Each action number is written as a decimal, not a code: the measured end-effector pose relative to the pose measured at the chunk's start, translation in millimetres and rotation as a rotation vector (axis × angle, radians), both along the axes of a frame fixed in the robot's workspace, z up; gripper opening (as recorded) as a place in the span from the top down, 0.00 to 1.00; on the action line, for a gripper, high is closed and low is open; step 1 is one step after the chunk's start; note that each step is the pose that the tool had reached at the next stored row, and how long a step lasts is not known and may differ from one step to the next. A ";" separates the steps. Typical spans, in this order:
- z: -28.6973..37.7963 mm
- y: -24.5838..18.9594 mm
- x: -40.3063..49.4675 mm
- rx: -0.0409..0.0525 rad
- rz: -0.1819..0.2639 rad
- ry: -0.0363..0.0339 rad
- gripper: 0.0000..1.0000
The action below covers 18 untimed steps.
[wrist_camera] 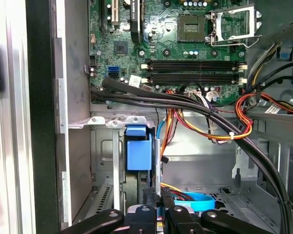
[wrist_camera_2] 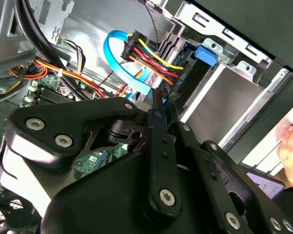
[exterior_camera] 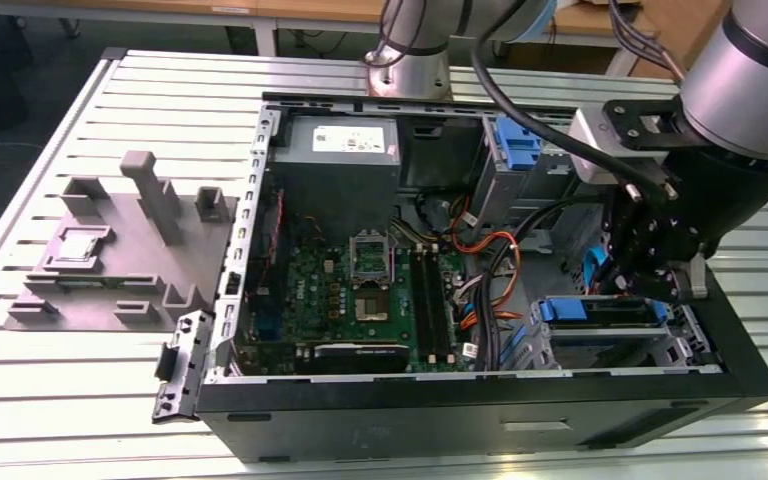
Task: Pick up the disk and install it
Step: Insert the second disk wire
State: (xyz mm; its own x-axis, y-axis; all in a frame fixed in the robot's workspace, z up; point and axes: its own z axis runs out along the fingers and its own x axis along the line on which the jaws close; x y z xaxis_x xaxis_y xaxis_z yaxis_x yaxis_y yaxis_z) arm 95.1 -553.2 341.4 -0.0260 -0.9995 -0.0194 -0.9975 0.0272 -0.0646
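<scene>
The gripper (exterior_camera: 660, 283) hangs inside the open computer case (exterior_camera: 491, 400), directly above the metal drive cage (exterior_camera: 611, 335). In the second wrist view its fingers (wrist_camera_2: 158, 124) are closed on a thin blue part, apparently the data cable. Beyond it lies the motherboard (wrist_camera: 185, 48).

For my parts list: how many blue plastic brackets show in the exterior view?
2: one bracket on the far drive cage, another atop the near cage; the arm may hide others.
</scene>
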 end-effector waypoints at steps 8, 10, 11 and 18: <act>-0.8 -4.8 -0.3 0.0001 0.000 -0.0013 0.84; -1.0 -5.4 -0.4 0.0001 0.000 -0.0014 0.84; -1.1 -5.4 -0.4 0.0001 0.000 -0.0014 0.84; -1.7 -7.4 -0.4 0.0001 0.000 -0.0014 0.84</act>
